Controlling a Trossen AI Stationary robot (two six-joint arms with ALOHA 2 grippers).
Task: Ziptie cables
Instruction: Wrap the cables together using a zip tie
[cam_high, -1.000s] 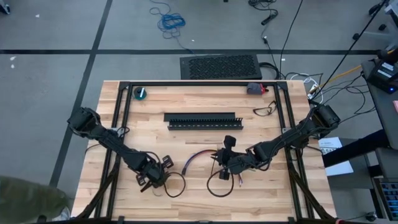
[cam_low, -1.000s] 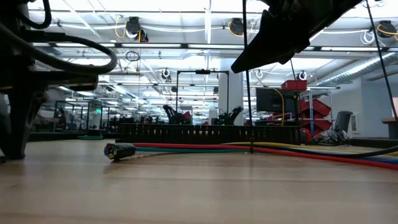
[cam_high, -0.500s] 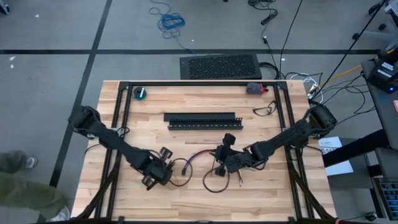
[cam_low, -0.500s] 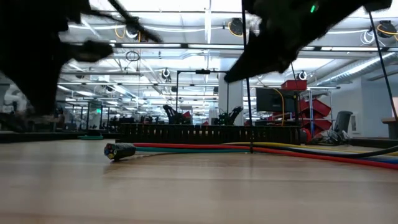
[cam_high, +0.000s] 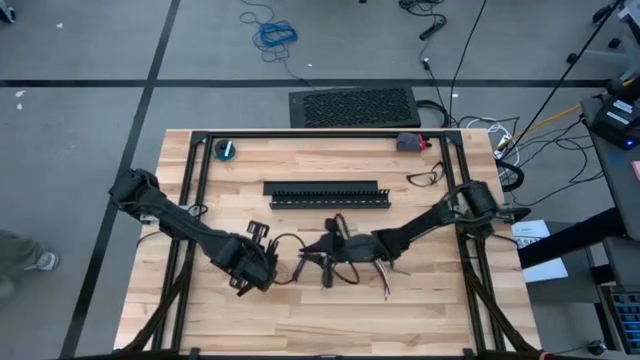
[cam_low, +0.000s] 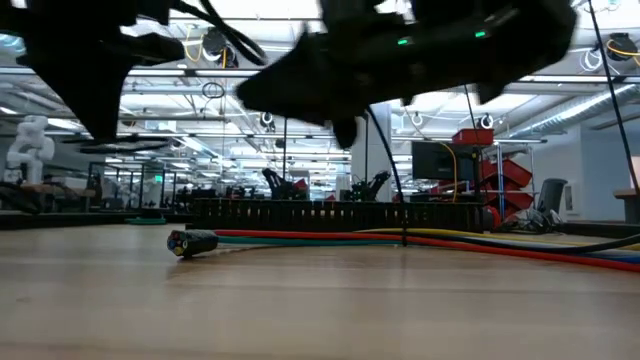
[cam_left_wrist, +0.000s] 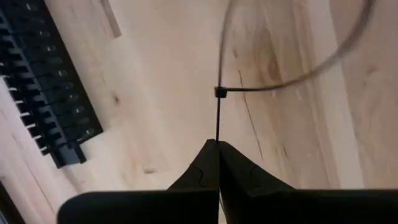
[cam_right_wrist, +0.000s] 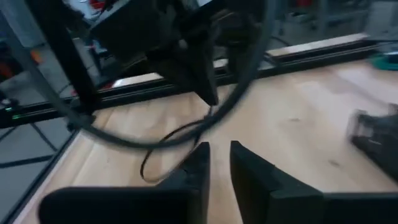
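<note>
The table (cam_high: 420, 300) bears a duct (cam_high: 325, 194) beyond both claws. The left claw (cam_left_wrist: 217, 144) is pinched on a ziptie (cam_left_wrist: 218, 118) tail, loop just ahead. The right claw (cam_right_wrist: 219, 148) is narrowly parted, gripping nothing, cables (cam_low: 400, 239) beside it.

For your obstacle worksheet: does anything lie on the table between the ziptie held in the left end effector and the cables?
Nothing visible does. The left end effector pinches the ziptie, and only bare tabletop separates it from the cables.
</note>
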